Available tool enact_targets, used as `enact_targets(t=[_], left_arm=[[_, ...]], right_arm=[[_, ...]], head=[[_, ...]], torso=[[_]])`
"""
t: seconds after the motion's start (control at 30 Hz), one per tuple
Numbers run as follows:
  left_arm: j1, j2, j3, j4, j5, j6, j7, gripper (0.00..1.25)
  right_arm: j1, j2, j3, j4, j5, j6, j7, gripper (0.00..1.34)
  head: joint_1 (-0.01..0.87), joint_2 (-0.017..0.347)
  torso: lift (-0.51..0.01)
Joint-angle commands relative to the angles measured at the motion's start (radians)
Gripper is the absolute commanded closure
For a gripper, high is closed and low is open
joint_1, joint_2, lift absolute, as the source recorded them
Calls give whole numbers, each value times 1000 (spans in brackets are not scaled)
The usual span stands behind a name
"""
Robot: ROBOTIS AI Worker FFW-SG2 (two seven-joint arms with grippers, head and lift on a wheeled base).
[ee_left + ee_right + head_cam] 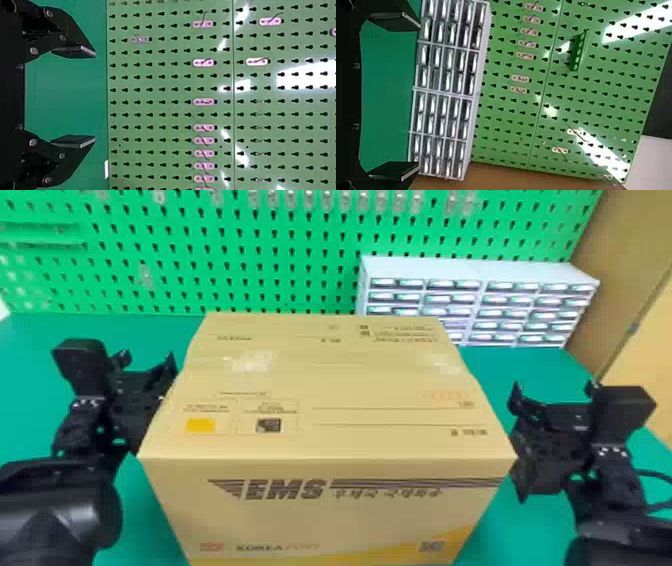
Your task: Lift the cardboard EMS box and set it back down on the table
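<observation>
The box (320, 385) is between the left gripper (94, 98) and the right gripper (419, 95), both with fingers wide apart and nothing in them, so I think it could slip or tilt if they press its sides too weakly or at unequal heights.

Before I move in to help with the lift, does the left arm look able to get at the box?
Likely yes: the left end effector is close beside the box's left side, with nothing visible in between; whether they already touch, I can't tell.
</observation>
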Motion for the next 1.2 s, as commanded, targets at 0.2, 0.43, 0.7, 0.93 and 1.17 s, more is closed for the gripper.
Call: enact_targets(t=[0.2,0.43,0.7,0.93,1.17], left_arm=[[4,0,1,-1,7,-2,0,487],[5,0,-3,0,10,-3,0,487],[5,0,-12,0,12,-3,0,487],[7,0,-18,0,18,-3,-2,487],[8,0,-52,0,29,-2,-5,487]], right_arm=[[5,-6,7,0,-7,0,0,76],[5,-8,9,0,-5,0,0,76],[3,-6,13,0,-1,0,0,76],[3,-9,18,2,1,0,0,76],[-6,-17,46,23,-16,-17,0,76]], head=[[678,-14],[678,-14],[678,-14],[678,-14],[678,-14]], torso=[[-98],[-98],[-98],[-98],[-98]])
